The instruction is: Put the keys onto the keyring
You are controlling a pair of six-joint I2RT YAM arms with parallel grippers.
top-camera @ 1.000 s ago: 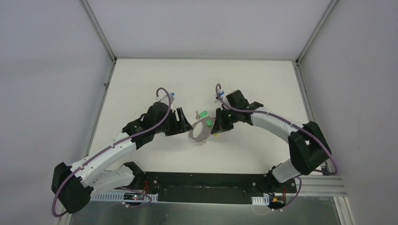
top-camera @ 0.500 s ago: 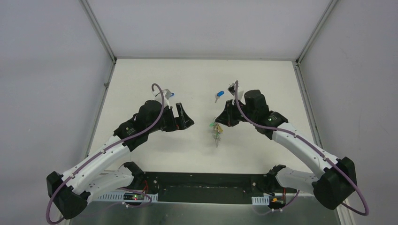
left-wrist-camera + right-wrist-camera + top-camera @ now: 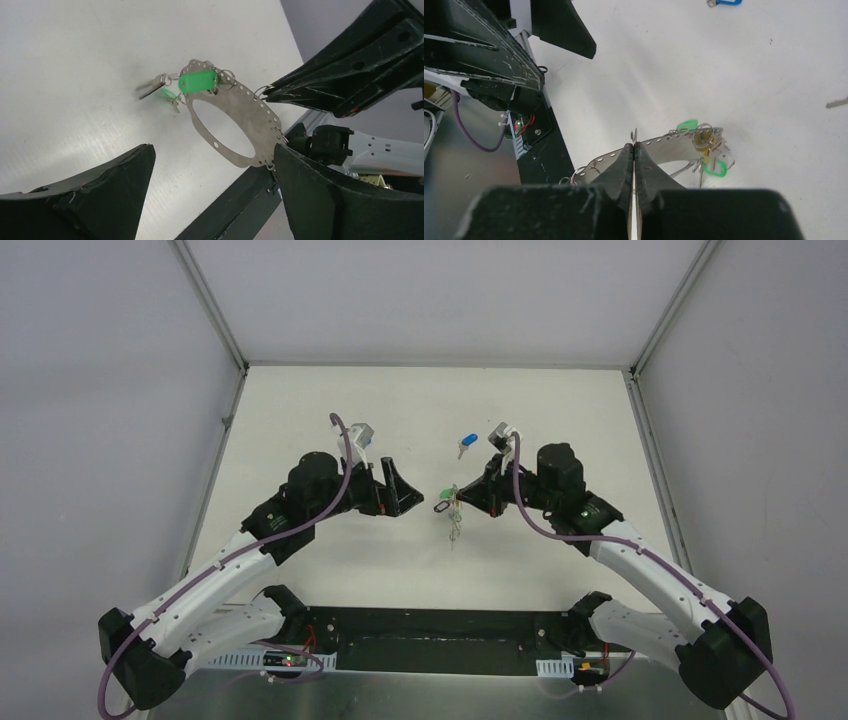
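Observation:
The keyring (image 3: 453, 512) is a flat perforated silver loop hanging edge-on above the table. My right gripper (image 3: 472, 495) is shut on it, pinching a small split ring at its rim (image 3: 634, 146). Green-tagged keys (image 3: 197, 81) and a yellow tag (image 3: 708, 142) dangle from the keyring (image 3: 669, 144). My left gripper (image 3: 402, 492) stands open just left of the loop, touching nothing; the keyring (image 3: 260, 112) floats ahead of its spread fingers (image 3: 212, 150). A blue-tagged key (image 3: 466, 443) lies loose on the table behind, also at the top edge of the right wrist view as the blue key (image 3: 724, 2).
Another blue-tagged key (image 3: 836, 103) lies on the white table to the right. The black base rail (image 3: 430, 625) runs along the near edge. White walls and metal frame posts (image 3: 210, 305) enclose the table.
The keyring lay flat between both grippers a second ago. The right arm has lifted and turned it edge-on. The left gripper has opened wider and risen.

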